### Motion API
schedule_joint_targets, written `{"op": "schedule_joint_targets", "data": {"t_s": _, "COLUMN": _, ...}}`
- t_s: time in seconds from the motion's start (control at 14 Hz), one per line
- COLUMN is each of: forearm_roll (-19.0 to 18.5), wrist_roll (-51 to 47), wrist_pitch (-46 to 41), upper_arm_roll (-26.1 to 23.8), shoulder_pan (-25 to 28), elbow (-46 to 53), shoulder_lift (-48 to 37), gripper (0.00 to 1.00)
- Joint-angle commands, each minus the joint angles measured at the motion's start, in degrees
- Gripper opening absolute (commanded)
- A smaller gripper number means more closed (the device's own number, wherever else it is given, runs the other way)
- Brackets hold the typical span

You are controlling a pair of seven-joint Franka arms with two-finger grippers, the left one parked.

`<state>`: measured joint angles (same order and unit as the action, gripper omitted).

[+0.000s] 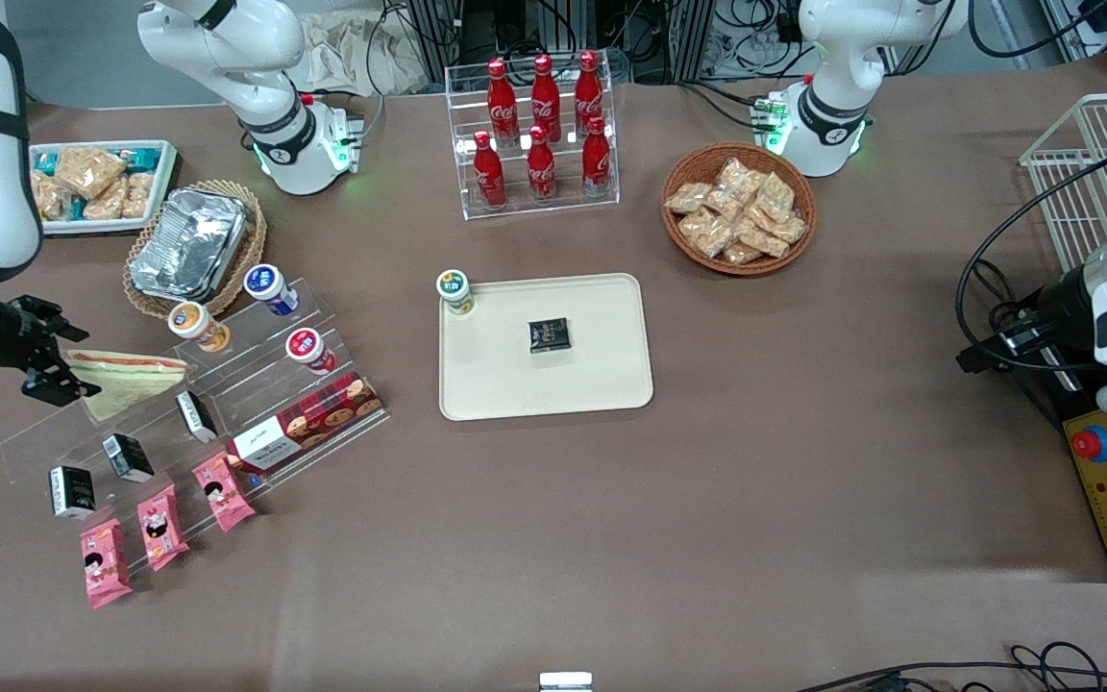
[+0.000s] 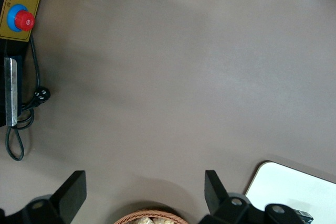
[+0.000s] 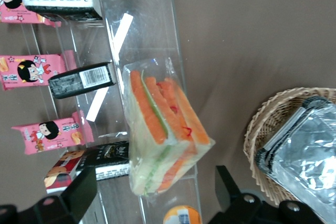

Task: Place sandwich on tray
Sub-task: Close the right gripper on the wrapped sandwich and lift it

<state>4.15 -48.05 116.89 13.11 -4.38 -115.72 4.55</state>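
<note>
Front view: at the frame's left edge the hand (image 1: 49, 360) hangs just beside the sandwich (image 1: 126, 380), which lies on the top step of a clear acrylic riser (image 1: 198, 404). Its fingers are spread, gripping nothing. The tray (image 1: 544, 346) sits mid-frame on the desk (image 1: 755, 500).

Right wrist view: the wrapped sandwich (image 3: 163, 135) lies on the riser between the open fingers (image 3: 228, 184), untouched.

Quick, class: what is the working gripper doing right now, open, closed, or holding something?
Gripper: open, holding nothing, poised beside the sandwich on the clear display steps.
</note>
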Motion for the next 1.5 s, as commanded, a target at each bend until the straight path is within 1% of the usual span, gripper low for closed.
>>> {"op": "schedule_joint_targets", "data": {"t_s": 0.0, "forearm_roll": 0.86, "wrist_roll": -0.56, "wrist_pitch": 4.74, "upper_arm_roll": 0.07, "shoulder_pan": -0.02, "elbow": -4.86, "shoulder_lift": -2.26, "gripper": 1.0}}
{"op": "schedule_joint_targets", "data": {"t_s": 0.43, "forearm_roll": 0.6, "wrist_roll": -0.56, "wrist_pitch": 8.7, "upper_arm_roll": 0.16, "shoulder_pan": -0.1, "elbow": -6.45, "shoulder_lift": -0.77, "gripper": 0.99}}
{"op": "schedule_joint_targets", "data": {"t_s": 0.5, "forearm_roll": 0.25, "wrist_roll": -0.47, "wrist_pitch": 9.32, "upper_arm_roll": 0.16, "shoulder_pan": -0.1, "elbow": -6.45, "shoulder_lift": -0.33, "gripper": 0.95}}
{"op": "schedule_joint_targets", "data": {"t_s": 0.57, "forearm_roll": -0.01, "wrist_roll": 0.23, "wrist_pitch": 9.85, "upper_arm_roll": 0.16, "shoulder_pan": -0.28, "elbow": -6.45, "shoulder_lift": 0.02, "gripper": 0.78}}
{"op": "schedule_joint_targets", "data": {"t_s": 0.71, "forearm_roll": -2.99, "wrist_roll": 0.84, "wrist_pitch": 9.94, "upper_arm_roll": 0.16, "shoulder_pan": -0.28, "elbow": -6.45, "shoulder_lift": 0.29, "gripper": 0.4}}
{"op": "schedule_joint_targets", "data": {"t_s": 0.79, "forearm_roll": -3.44, "wrist_roll": 1.89, "wrist_pitch": 9.94, "upper_arm_roll": 0.16, "shoulder_pan": -0.28, "elbow": -6.45, "shoulder_lift": 0.55, "gripper": 0.17}}
{"op": "schedule_joint_targets", "data": {"t_s": 0.86, "forearm_roll": -3.45, "wrist_roll": 3.38, "wrist_pitch": 10.03, "upper_arm_roll": 0.16, "shoulder_pan": -0.28, "elbow": -6.45, "shoulder_lift": 0.81, "gripper": 0.03}}
{"op": "schedule_joint_targets", "data": {"t_s": 0.93, "forearm_roll": -3.45, "wrist_roll": 4.7, "wrist_pitch": 10.11, "upper_arm_roll": 0.16, "shoulder_pan": -0.63, "elbow": -6.45, "shoulder_lift": 0.81, "gripper": 0.0}}
{"op": "schedule_joint_targets", "data": {"t_s": 1.14, "forearm_roll": -3.62, "wrist_roll": 8.83, "wrist_pitch": 10.03, "upper_arm_roll": 0.34, "shoulder_pan": -0.72, "elbow": -5.84, "shoulder_lift": 0.29, "gripper": 0.0}}
{"op": "schedule_joint_targets", "data": {"t_s": 1.43, "forearm_roll": -3.62, "wrist_roll": 21.65, "wrist_pitch": 7.49, "upper_arm_roll": 0.78, "shoulder_pan": -1.07, "elbow": -3.47, "shoulder_lift": -3.39, "gripper": 0.0}}
